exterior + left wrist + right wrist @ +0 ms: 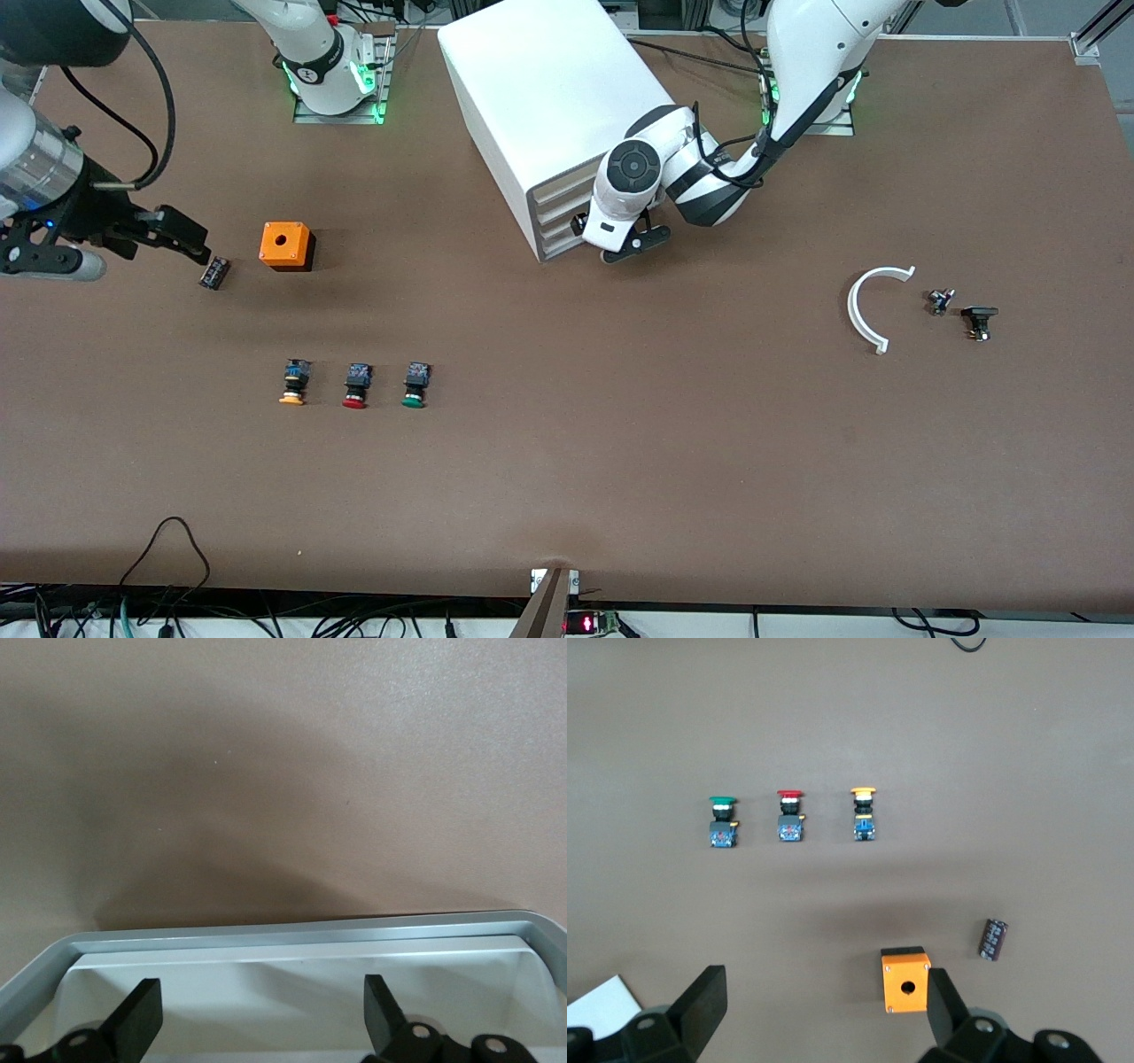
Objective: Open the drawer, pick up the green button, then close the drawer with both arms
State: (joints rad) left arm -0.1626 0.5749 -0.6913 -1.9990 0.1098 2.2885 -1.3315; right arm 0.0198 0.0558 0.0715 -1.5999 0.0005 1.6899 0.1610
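L arm comes from its base at the table's top edge, elbow folded, wrist bent down at the front of the white cabinet [549, 97]. Left gripper [631, 248] sits low, right at the drawer fronts; wrist view shows both black fingers [137, 1020] spread wide over a shallow white tray-like drawer [301, 943], nothing between them. Can't tell which of the four stacked drawers it is, nor whether the fingers touch it.

R arm reaches in from the frame edge at its own end of the table, forearm roughly level, wrist w/ silver cuff & black cabling. Right gripper [182, 237] hangs over bare tabletop just beside a small dark cylinder [214, 272]; fingers wide apart, holding nothing.

The green-capped button [415, 385] lies on its side on the table, not in any drawer: nearer the front camera than the cabinet, last in a row of three towards the L arm's end. Beside it the red-capped button [355, 386], then the orange-capped button [293, 382]. All have mushroom caps, black-and-blue bodies.

Orange box [286, 245]: squarish, matte plastic, round hole on top, black base, next to the cylinder. Near L arm's end: curved white plastic arc [866, 308] & two small dark parts [961, 310]. Table [620, 461] is brown, matte, felt-like.
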